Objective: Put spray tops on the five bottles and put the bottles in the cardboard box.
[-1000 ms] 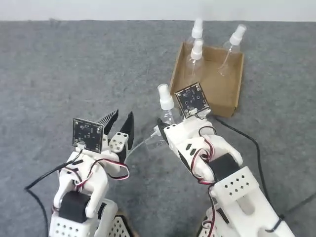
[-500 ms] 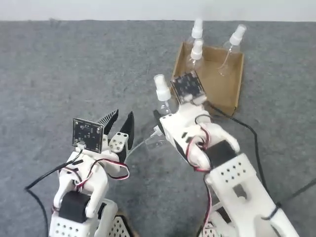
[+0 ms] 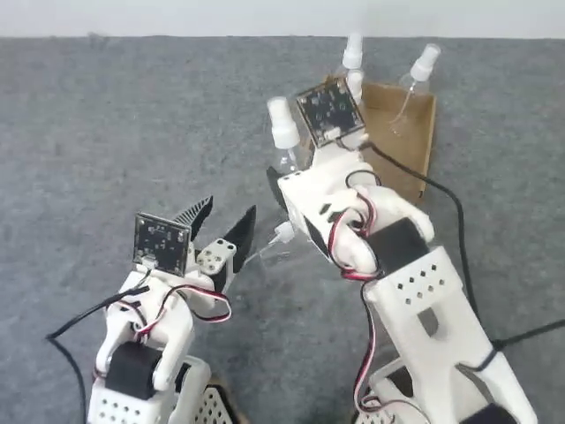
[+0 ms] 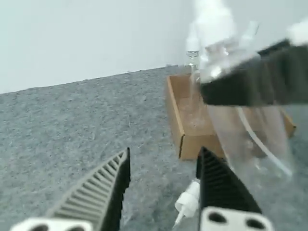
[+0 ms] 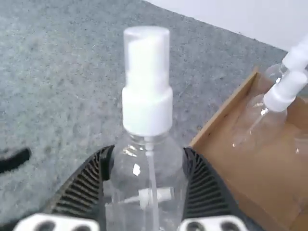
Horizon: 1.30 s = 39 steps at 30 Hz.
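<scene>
The right gripper (image 5: 147, 161) is clamped on a clear bottle (image 5: 147, 175), one ribbed black finger on each side of the body just under the shoulder. The bottle stands upright in the grip with a white spray top (image 5: 147, 91) on its neck and a thin tube running down inside. In the high view this gripper (image 3: 285, 184) sits at upper centre and holds the bottle (image 3: 287, 159) clear of the bench (image 3: 132, 115), just left of the cardboard box (image 3: 431, 132); the spray top (image 3: 282, 124) is level with the box's near left corner. The left gripper (image 3: 221, 225) is at lower left of the high view with its fingers spread apart and nothing between them. Its own wrist view shows the same gap (image 4: 166, 163), with the held bottle (image 4: 240, 134) beyond it. On the bench between the two grippers lies a second spray top (image 3: 282, 234), its thin tube curving toward the left gripper; the left wrist view shows it (image 4: 187, 204) just ahead of one fingertip. Whether a bottle is attached to it cannot be told. The box (image 4: 175, 115) lies open at upper right of the high view, with three more capped bottles at its far side (image 3: 353, 50) (image 3: 356, 82) (image 3: 425, 62).
</scene>
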### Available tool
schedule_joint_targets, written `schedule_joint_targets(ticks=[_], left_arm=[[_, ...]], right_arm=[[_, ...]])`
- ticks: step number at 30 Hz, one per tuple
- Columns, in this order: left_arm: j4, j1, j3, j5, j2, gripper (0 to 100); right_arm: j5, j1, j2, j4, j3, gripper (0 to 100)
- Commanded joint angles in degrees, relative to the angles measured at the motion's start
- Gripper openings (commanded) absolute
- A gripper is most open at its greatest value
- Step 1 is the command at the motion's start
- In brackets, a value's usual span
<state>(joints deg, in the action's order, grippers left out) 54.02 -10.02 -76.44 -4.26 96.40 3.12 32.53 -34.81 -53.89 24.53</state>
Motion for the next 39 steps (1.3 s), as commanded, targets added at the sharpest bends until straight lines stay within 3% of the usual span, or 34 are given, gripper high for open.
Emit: schedule_joint_targets(ticks=[1,5,17,23,39], left_arm=[[2.46,-3.78,1.98,1.14,0.97,23],[7.74,-5.8,5.58,0.88,0.97,30],[7.03,-5.63,4.35,-3.34,0.97,38],[0.0,-5.54,-1.01,-3.25,0.7,38],[0.0,-5.54,-1.19,-3.25,0.88,38]], right_arm=[[0.44,-0.84,2.33,0.04,-6.59,0.6],[0.44,-0.57,6.73,0.13,-9.49,0.6],[0.53,1.36,8.57,-4.53,-12.22,0.6],[0.53,5.85,4.09,-7.16,-12.04,0.6],[-3.87,6.11,-1.71,-19.38,-11.78,0.6]])
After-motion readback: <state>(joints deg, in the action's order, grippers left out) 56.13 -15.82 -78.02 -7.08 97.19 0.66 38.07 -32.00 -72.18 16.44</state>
